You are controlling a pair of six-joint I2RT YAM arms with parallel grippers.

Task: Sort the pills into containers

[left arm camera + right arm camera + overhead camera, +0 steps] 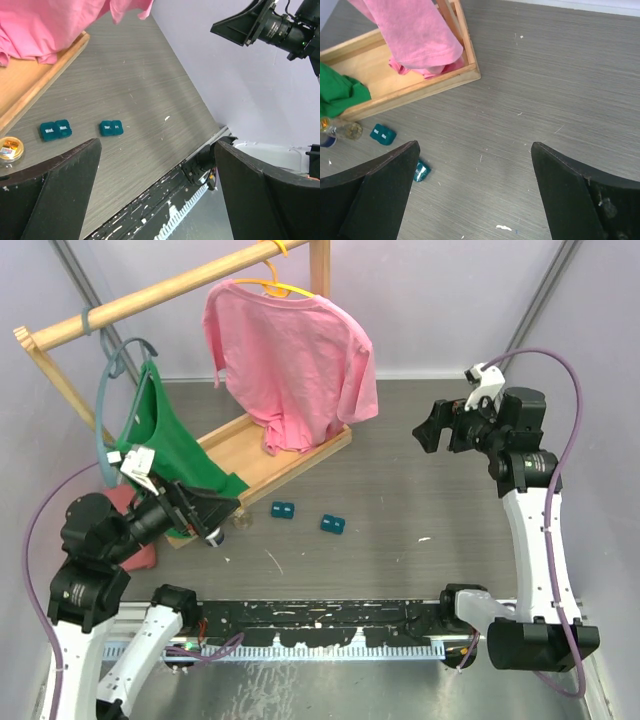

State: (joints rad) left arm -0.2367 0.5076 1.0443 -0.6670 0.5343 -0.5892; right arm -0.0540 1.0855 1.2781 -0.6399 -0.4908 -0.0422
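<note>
Black-fingered left gripper and right gripper both have jaws spread wide and hold nothing; the two small teal-blue plastic containers lie just in front of the long wooden tray. I fear a clumsy approach may push such a light box away over the smooth grey wood-grain table, which pale lilac walls enclose behind the tray.

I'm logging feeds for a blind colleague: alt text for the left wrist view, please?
Two small teal containers lie apart on the grey table, just beyond the open, empty left gripper. A pink shirt drapes onto a wooden tray at upper left.
</note>
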